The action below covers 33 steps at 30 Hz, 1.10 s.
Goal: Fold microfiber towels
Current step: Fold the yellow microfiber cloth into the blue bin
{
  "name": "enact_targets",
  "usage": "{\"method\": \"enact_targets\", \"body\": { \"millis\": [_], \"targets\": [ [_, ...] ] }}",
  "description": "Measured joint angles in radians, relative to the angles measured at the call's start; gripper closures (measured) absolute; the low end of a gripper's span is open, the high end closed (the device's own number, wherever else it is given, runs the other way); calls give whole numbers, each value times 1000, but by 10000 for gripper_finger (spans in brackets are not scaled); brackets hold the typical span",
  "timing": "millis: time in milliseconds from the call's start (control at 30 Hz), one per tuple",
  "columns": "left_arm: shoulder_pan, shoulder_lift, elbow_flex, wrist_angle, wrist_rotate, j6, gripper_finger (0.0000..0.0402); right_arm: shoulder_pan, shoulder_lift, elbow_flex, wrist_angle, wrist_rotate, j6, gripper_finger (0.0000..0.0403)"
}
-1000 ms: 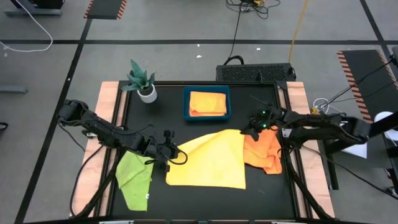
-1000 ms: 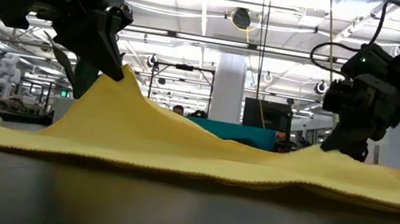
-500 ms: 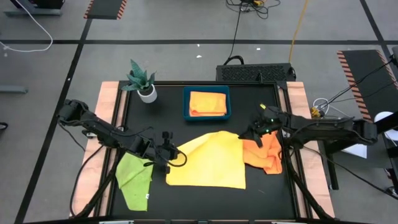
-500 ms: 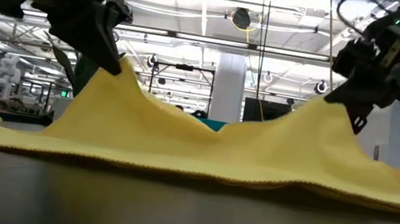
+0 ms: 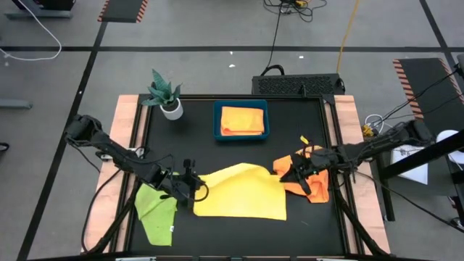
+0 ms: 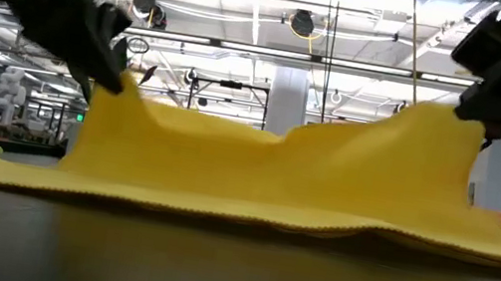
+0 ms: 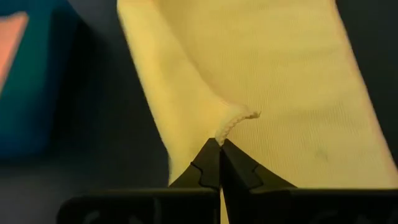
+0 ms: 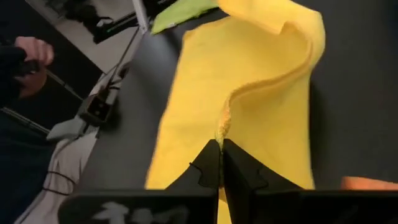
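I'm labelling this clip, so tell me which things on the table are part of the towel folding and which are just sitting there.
Part of the job:
- yellow microfiber towel, far corners pinched by the shut left gripper and right gripper
- lime green towel
- loose orange towel
- folded orange towel in the blue rectangular tray

Just lying about:
- small potted plant in a white pot

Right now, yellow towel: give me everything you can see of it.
The yellow towel is a plain, soft, floppy cloth with a stitched hem. Its near part lies flat on the black table; its far edge is lifted off it. The left gripper is shut on one far corner and the right gripper on the other, with the edge sagging between them. The lime green towel lies at its left, the orange towel at its right.
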Motion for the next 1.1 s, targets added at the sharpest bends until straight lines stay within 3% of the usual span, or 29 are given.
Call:
{"method": "enact_targets", "body": {
  "millis": [167,467,800,1100],
  "targets": [
    [-55,-10,-60,166,1,-6,401,158,42,1,51,101,26,402],
    [-133,-15,-65,160,44,-74,401,332,185,1,96,213,157,403],
    [-176,-15,-157,203,89,-175,401,415,322,1,201,219,177,403],
    [-162,-14,-279,389,104,-241,391,424,453,1,303,214,244,384]
  ]
}}
